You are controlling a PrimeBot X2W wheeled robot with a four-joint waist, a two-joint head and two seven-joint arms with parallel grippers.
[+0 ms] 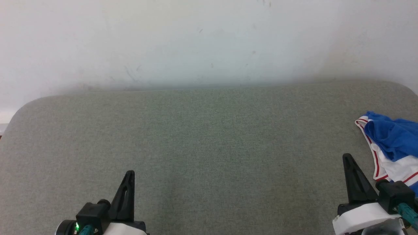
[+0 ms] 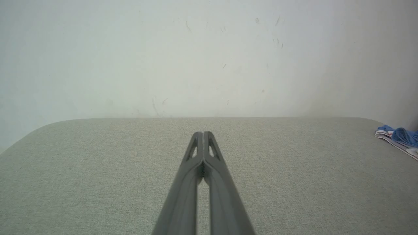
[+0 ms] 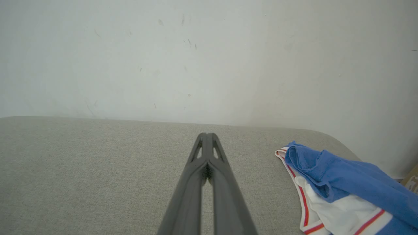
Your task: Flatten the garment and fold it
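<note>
The shirt (image 1: 392,143) lies in a crumpled heap at the far right of the grey fabric surface (image 1: 209,147), and the coming move depends on that position. Blue cloth is bunched over a white part edged with red stripes. The heap runs off the right side of the head view, so its full extent and true long axis cannot be told. The visible part trends from a far point back toward the robot and to the right. The right end effector (image 1: 346,156) is just beside it, with the shirt to its right and slightly ahead of the fingertips. The right wrist view agrees, showing the right end effector (image 3: 206,134) pointing at bare fabric with the shirt (image 3: 343,182) off to the right. The left end effector (image 1: 130,174) is well apart from the shirt, with a broad stretch of bare surface between them. From its own wrist, the left end effector (image 2: 203,133) sees the shirt (image 2: 400,138) only as a small patch at the right margin. Both end effectors have their fingers pressed together and hold nothing. The right arm is clearly the nearer one. By my judgement it would need to swing right and open before taking an edge, then draw the cloth toward the middle, where there is space to spread it flat.
</note>
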